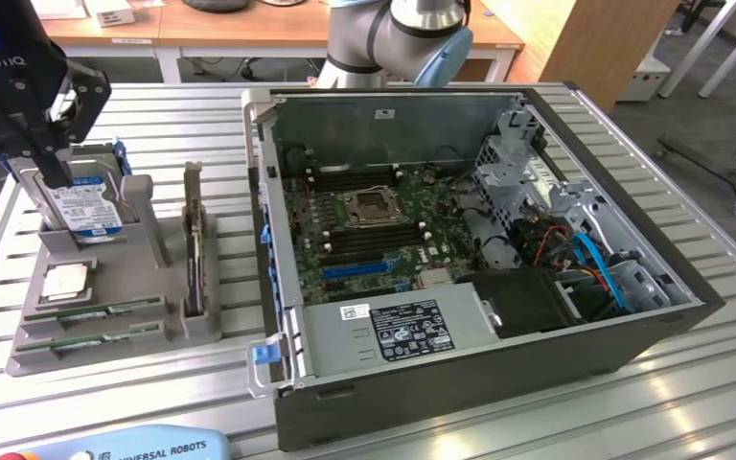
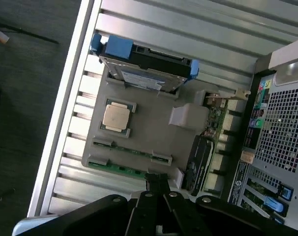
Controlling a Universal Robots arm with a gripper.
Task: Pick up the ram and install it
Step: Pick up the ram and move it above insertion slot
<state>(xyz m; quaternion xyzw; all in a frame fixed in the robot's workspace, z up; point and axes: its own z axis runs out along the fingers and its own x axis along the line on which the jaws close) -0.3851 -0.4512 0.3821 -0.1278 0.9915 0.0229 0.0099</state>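
Note:
Two ram sticks lie in slots at the near end of a grey holder tray [image 1: 150, 350]: one ram stick [image 1: 97, 310] [image 2: 132, 151] and a second one [image 1: 87, 337] [image 2: 114, 168] beside it, both thin green boards. My gripper [image 1: 51, 171] [image 2: 158, 180] hangs above the tray, over its hard-drive end in the exterior view. Its fingers are shut together with nothing between them. It touches neither stick. The open computer case [image 1: 471, 96] stands to the exterior view's right of the tray, with the motherboard's memory slots [image 1: 342, 235] showing.
The tray also holds a hard drive with blue rails [image 1: 83, 209] [image 2: 144, 66], a square silver processor [image 1: 65, 280] [image 2: 115, 117] and an upright dark expansion card [image 1: 193, 249] [image 2: 198, 164]. The slatted metal table [image 1: 126, 402] carries everything. A teach pendant [image 1: 126, 446] lies at its near edge.

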